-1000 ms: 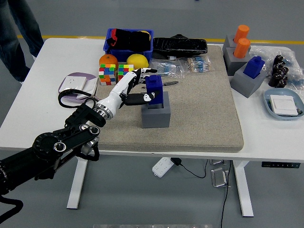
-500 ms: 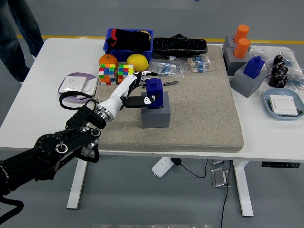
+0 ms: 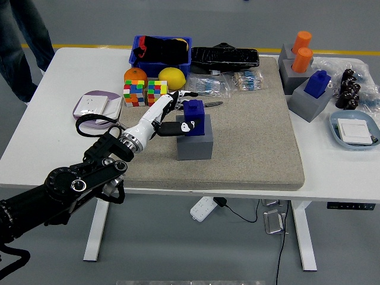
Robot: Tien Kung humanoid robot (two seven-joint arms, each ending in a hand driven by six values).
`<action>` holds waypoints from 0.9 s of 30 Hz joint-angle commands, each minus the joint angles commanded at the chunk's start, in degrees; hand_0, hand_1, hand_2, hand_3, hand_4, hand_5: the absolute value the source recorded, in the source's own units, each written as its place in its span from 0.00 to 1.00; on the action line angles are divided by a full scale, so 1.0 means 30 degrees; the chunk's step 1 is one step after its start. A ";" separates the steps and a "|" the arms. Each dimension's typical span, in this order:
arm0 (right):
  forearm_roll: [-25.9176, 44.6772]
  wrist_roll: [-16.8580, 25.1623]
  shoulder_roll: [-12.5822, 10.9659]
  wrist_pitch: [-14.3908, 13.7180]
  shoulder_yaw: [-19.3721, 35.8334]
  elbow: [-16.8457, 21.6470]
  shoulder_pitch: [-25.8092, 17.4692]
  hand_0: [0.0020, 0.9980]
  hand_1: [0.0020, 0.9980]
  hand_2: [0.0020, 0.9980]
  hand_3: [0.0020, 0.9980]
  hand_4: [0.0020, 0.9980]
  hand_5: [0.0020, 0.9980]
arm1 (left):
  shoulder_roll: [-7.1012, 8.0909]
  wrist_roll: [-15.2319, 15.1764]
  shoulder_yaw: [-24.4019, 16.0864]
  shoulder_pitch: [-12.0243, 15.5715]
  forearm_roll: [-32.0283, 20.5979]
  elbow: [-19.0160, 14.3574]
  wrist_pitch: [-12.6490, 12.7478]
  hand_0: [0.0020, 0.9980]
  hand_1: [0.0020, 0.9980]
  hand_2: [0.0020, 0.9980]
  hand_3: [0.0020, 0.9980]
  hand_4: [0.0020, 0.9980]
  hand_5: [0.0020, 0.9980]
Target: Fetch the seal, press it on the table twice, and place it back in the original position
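One hand is working: the robot's left hand reaches in from the lower left, fingers wrapped on the small blue block-shaped seal, which sits in its grey square holder near the front edge of the beige felt mat. If the grip sits loose or off-centre, the seal could snag the holder's rim and tip or slip. White table is crowded along its far edge, grey floor beyond.
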 joint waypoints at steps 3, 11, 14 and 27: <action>-0.0007 0.0002 0.0005 0.0004 0.0021 0.0007 0.0011 0.83 0.74 0.74 0.71 0.81 0.60 | -0.0053 -0.0033 0.0052 -0.0028 -0.0003 0.0054 0.0015 0.85 0.54 0.45 0.81 0.51 0.00; -0.0008 0.0009 0.0007 0.0012 0.0046 0.0000 0.0027 0.83 0.74 0.74 0.71 0.81 0.60 | -0.0130 -0.0074 0.0325 -0.0157 -0.0006 0.0240 0.0024 0.85 0.54 0.45 0.81 0.51 0.00; -0.0006 0.0016 0.0012 0.0016 0.0046 0.0010 0.0033 0.83 0.74 0.74 0.71 0.81 0.60 | -0.0143 -0.0079 0.0382 -0.0202 0.0007 0.0312 0.0036 0.85 0.54 0.45 0.80 0.51 0.00; -0.0037 0.0032 -0.0002 0.0022 0.0108 0.0009 0.0060 0.83 0.74 0.74 0.71 0.82 0.60 | -0.0238 -0.0208 0.0651 -0.0513 -0.0058 0.0638 0.0096 0.85 0.54 0.45 0.80 0.51 0.00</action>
